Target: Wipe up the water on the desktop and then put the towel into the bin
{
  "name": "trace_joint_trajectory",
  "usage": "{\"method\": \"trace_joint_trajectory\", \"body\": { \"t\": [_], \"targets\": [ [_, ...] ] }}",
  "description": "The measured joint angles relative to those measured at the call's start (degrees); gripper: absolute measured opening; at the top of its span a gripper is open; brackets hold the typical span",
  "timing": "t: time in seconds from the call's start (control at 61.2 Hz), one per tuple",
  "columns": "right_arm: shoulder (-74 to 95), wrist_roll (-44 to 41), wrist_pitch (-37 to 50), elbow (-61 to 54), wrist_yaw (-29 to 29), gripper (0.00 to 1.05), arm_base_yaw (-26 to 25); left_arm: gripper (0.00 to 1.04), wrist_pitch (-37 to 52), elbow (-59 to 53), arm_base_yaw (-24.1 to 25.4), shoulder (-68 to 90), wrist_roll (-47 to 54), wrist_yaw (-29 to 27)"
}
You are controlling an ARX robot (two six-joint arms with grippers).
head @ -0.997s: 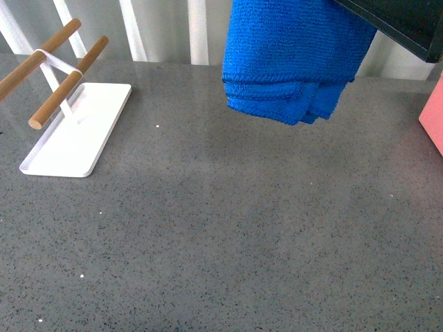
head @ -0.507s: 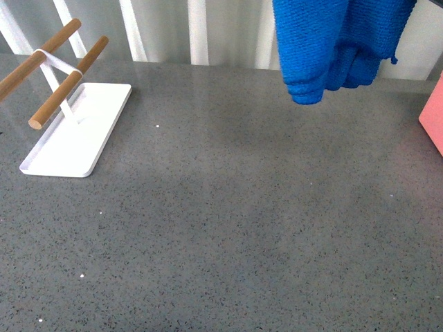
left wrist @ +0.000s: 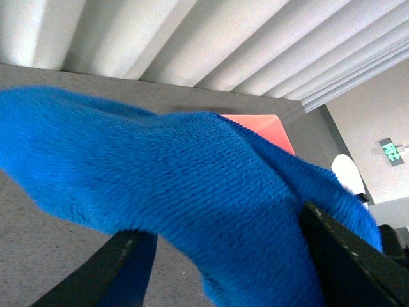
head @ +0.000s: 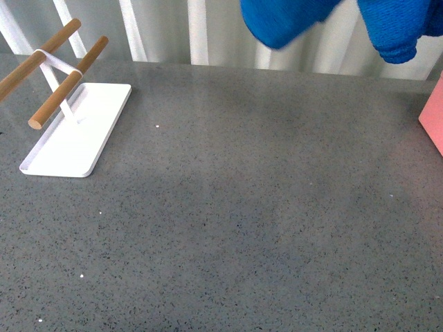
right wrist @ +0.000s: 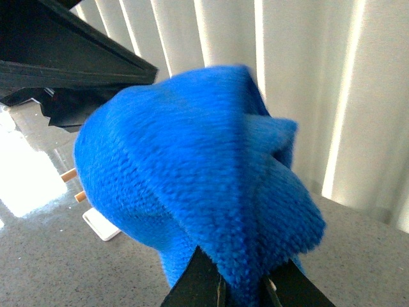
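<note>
Front view: bright blue fluffy terry towel (head: 291,21) hangs in air above dark grey speckled stone-look surface (head: 228,221) | salmon-pink smooth bin (head: 434,121), corner only, at right edge | right tool (right wrist: 239,284) clamped on towel folds | left tool (left wrist: 230,256) draped in cloth, state cannot be told

Soft, even daylight is let in through the pale curtains (head: 201,31) behind, faint shadows are cast on the speckled surface (head: 228,228), white glare is seen in the right wrist view, and the towel (head: 284,21) is blurred by motion.
</note>
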Motion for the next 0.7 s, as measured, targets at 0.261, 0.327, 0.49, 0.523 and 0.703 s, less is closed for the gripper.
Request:
{"method": "trace_joint_trajectory", "body": {
  "t": [0.261, 0.327, 0.49, 0.523, 0.703],
  "targets": [
    [-2.6, -1.88, -6.67, 0.0, 0.42, 0.03, -5.73, 0.98, -1.29, -9.53, 9.79, -6.64, 10.67, 1.16],
    [-3.74, -3.41, -9.11, -0.07, 0.94, 0.03, -6.91, 0.98, -1.99, -14.99, 12.68, -11.21, 14.86, 3.58],
    [-4.37, -6.51, -13.03, -1.09, 3.69, 0.03, -9.97, 0.98, -5.75, -27.58, 17.4, -23.85, 22.18, 9.05],
    [-4.37, -6.91, -13.25, -1.38, 3.87, 0.03, -10.43, 0.98, -6.38, -30.23, 18.38, -26.69, 23.3, 9.79],
    [-3.1, -8.74, -13.42, -2.51, 4.22, 0.03, -12.55, 0.98, -13.46, -39.93, 24.46, -38.49, 29.05, 13.42]
  ]
}}
